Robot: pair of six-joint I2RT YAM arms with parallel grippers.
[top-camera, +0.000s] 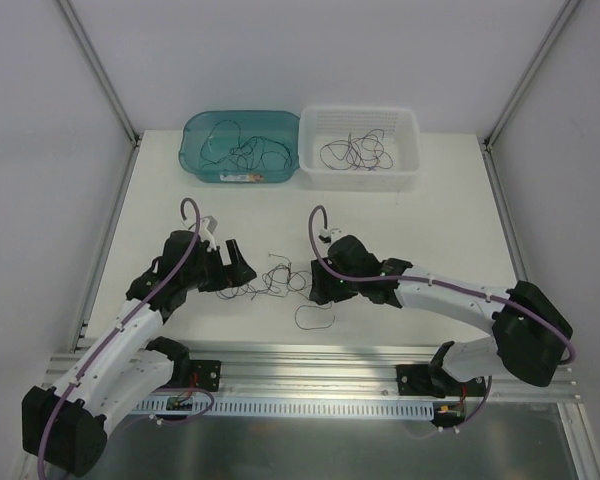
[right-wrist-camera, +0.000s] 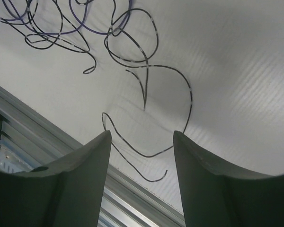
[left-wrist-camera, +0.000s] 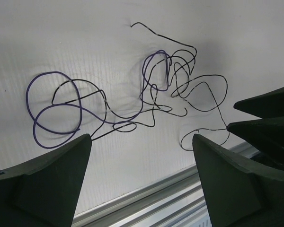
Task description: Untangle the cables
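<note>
left tool (left-wrist-camera: 142, 137) agape | right tool (right-wrist-camera: 142, 135) agape | cables (top-camera: 280, 278) tangled between

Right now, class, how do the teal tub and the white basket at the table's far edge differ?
The teal tub is see-through with smooth walls; the white basket is opaque with slotted walls. The tub stands left of the basket. The tub carries a label on its near wall; the basket shows none. Both hold loose dark cables.
</note>
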